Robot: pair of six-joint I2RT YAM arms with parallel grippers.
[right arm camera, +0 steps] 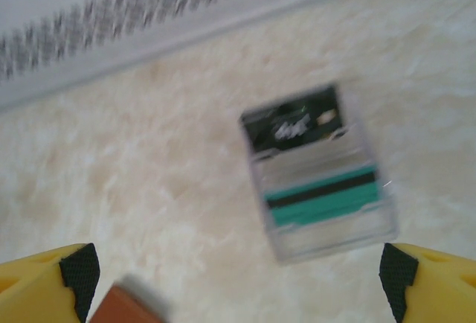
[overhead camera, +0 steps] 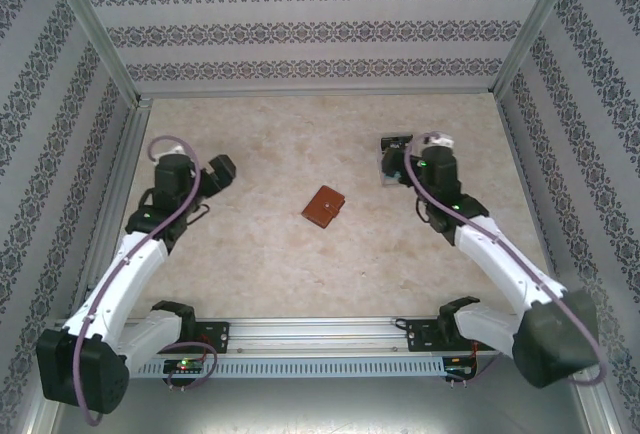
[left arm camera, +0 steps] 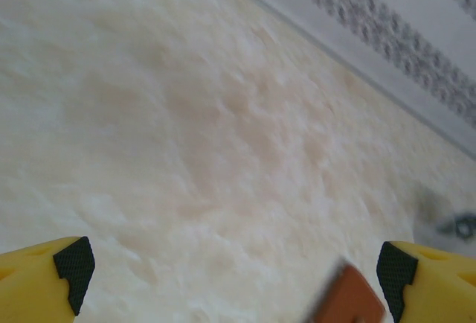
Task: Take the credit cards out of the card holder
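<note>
Left gripper fingers spread wide, nothing between them; closed card holder flat on the table between the arms, turned cornerwise, off its right fingertip; right gripper likewise spread and empty, holder low-left of it, judged marginally nearer.

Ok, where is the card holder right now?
In the top view the card holder lies closed near the middle of the table, between the two arms, left of the clear box beside the right arm.

White marking on the black card is unreadably blurred.
</note>
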